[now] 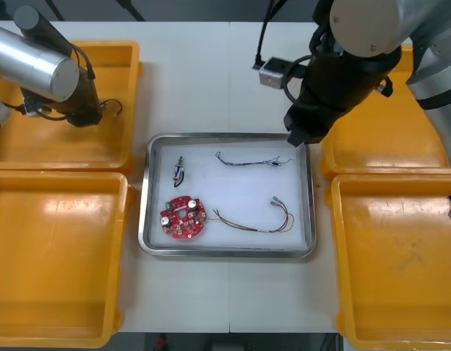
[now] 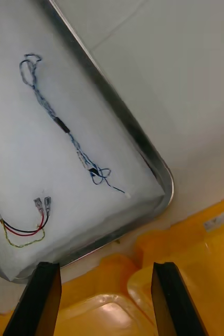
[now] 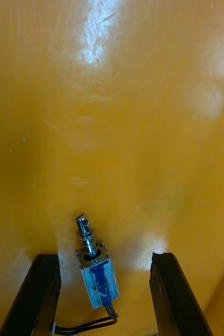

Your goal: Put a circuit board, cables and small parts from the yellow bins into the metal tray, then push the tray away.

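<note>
While your left gripper (image 3: 105,258) is hanging wide open around a small metal part (image 3: 97,275) in the far-left yellow bin (image 1: 35,142), the part is looking light, rigid and slippery; take its blue body. Your right gripper (image 2: 106,265) is hovering open and empty above the metal tray (image 1: 229,136).

You have a light, off-white table (image 1: 210,80), matte and evenly lit. A thin seam (image 1: 229,307) runs near to far down its middle. Beyond the far edge, dark floor (image 1: 181,9) shows as a narrow strip.

Board (image 1: 183,217), cables (image 2: 63,126), part (image 1: 179,174) inside tray (image 1: 226,251)
</note>
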Controlling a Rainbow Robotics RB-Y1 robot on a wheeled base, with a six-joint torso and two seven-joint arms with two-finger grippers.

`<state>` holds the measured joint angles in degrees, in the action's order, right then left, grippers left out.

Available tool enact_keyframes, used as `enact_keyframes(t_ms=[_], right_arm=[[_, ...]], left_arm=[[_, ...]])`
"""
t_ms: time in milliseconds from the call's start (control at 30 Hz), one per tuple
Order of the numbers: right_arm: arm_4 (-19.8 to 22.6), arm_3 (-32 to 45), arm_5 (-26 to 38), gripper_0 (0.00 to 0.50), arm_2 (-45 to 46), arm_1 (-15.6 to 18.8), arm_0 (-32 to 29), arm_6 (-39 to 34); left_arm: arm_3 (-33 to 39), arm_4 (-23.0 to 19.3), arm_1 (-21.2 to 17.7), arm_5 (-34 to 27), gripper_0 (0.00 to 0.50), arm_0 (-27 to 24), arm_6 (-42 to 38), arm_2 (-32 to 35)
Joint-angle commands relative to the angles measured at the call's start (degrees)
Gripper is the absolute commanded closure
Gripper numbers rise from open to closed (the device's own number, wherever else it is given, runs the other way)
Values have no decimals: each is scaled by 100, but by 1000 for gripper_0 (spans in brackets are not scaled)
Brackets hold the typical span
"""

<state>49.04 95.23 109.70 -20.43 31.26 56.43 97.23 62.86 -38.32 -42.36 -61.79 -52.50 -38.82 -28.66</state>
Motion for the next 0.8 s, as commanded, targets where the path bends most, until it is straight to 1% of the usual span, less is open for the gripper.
enact_keyframes(t_ms=[33,133,233,400,567,600,633,667,700,733,767,800], right_arm=[[88,470,30,0,329,451,-132,-609],[141,708,30,0,399,679,-334,-1207],[299,989,30,0,636,917,-607,-1813],[519,1446,30,0,1067,1277,-1046,-2578],[554,1912,30,0,1261,1585,-1380,-3299],[572,2008,30,0,1313,1664,-1486,-3466],[581,2132,30,0,1392,1734,-1600,-3650],[581,2219,30,0,1454,1769,-1697,-3764],[581,2334,30,0,1533,1804,-1837,-3896],[581,2422,30,0,1603,1831,-1943,-3993],[589,2536,30,0,1700,1875,-2101,-4090],[598,2589,30,0,1753,1892,-2180,-4142]], left_arm=[[16,-131,61,79,0,-314,269,-245],[7,-140,87,70,0,-314,304,-289],[-55,-167,96,70,0,-314,331,-298],[-222,-290,105,97,0,-314,445,-324],[-362,-325,105,167,0,-314,542,-421],[-398,-360,105,220,60,-314,568,-447],[-424,-395,105,281,146,-314,586,-465],[-450,-430,114,290,218,-314,594,-491],[-459,-457,105,299,384,-314,630,-535],[-459,-465,105,308,487,-314,638,-579],[-459,-457,105,308,500,-314,665,-632],[-459,-448,105,316,500,-314,665,-649]])
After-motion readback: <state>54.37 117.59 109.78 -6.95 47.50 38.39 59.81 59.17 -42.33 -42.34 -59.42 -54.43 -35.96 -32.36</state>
